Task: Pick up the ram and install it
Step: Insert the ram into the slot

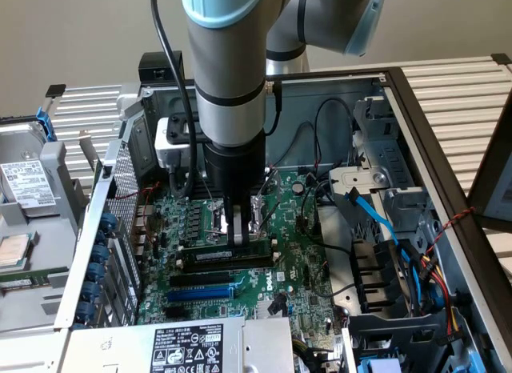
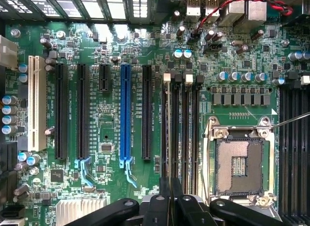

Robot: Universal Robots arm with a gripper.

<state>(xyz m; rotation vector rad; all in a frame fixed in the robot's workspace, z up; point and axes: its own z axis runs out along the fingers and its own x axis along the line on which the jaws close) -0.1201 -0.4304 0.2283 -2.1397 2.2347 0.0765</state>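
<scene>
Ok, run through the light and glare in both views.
Exterior view: soft, even room light; the arm shades the board around the tool, which grips the ram. Wrist view: light through the vent grille burns out white, the CPU socket frame glints, the rest of the board is evenly lit.
</scene>
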